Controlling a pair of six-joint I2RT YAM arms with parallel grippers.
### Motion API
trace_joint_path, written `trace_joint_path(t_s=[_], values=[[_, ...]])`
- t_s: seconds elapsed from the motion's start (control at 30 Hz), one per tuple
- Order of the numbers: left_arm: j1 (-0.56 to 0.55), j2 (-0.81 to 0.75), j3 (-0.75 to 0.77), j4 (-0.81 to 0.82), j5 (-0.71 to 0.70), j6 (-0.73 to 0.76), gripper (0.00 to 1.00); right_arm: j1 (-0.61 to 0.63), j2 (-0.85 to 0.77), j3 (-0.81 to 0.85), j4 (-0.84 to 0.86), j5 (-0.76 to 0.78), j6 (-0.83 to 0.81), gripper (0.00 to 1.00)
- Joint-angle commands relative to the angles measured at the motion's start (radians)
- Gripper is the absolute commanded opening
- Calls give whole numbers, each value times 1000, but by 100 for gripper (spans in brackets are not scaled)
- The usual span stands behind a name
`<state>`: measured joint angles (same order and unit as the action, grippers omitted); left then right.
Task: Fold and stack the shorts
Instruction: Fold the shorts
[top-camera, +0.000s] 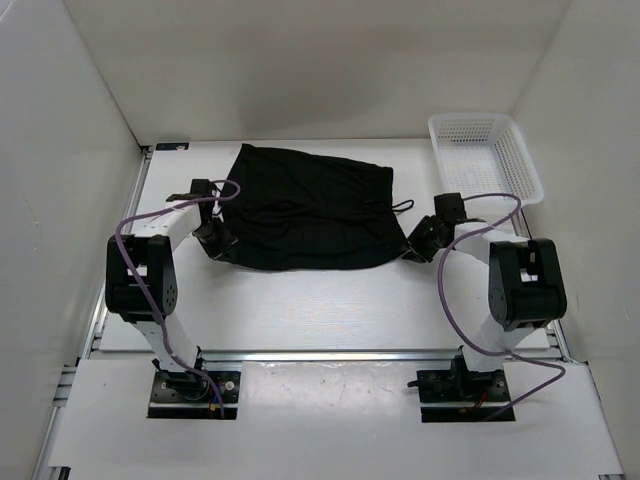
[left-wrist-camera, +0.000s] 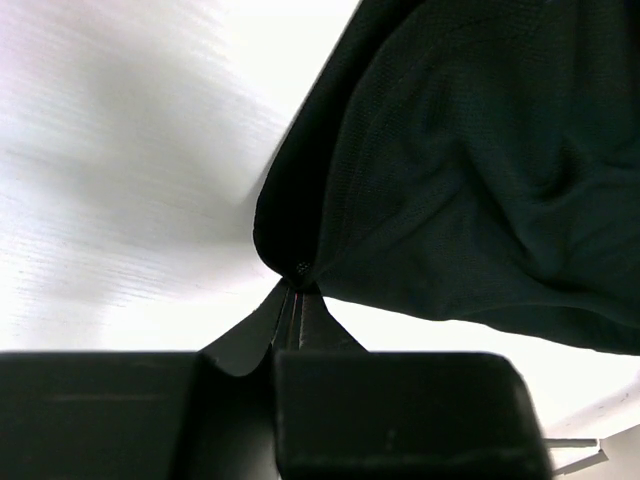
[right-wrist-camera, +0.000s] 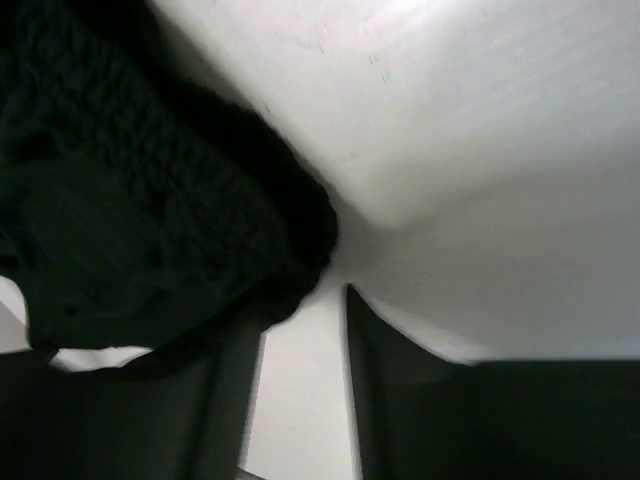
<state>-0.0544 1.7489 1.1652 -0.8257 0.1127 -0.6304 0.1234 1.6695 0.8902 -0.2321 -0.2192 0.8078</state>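
Observation:
The black shorts (top-camera: 310, 210) lie spread on the white table, with a thin drawstring at their right edge. My left gripper (top-camera: 216, 240) is at their near left corner. In the left wrist view it (left-wrist-camera: 298, 285) is shut on that corner of the shorts (left-wrist-camera: 470, 150). My right gripper (top-camera: 416, 248) is at the near right corner. In the right wrist view it (right-wrist-camera: 300, 300) is open with table showing between the jaws. The edge of the shorts (right-wrist-camera: 150, 200) lies over the left fingertip and does not reach the right finger (right-wrist-camera: 380, 350).
A white plastic mesh basket (top-camera: 497, 172) stands at the back right, beside the right arm. White walls close in the table on the left, back and right. A metal rail runs along the near edge by the arm bases.

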Motion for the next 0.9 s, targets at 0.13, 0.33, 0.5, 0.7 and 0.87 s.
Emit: trace_joint_path(t_s=[0.13,0.33,0.5,0.7,0.87], values=[[30,-118,-38,11,13,-2,10,19,24,52,30,14,-12,0],[64,-262,-97,-36,-10,-2,10,30,-197,-31,-117,72,-78,0],[73,-501,-197,-90,-41,-35,10,30,-414,-144,-260,81,-114,0],[33,-620,-240,-182,-50,-115,10,39,-709,-238,-453,81,-105,0],[33,-658,-95,-224,-85,-106,10,39,-838,-205,-602,127,-94,0]])
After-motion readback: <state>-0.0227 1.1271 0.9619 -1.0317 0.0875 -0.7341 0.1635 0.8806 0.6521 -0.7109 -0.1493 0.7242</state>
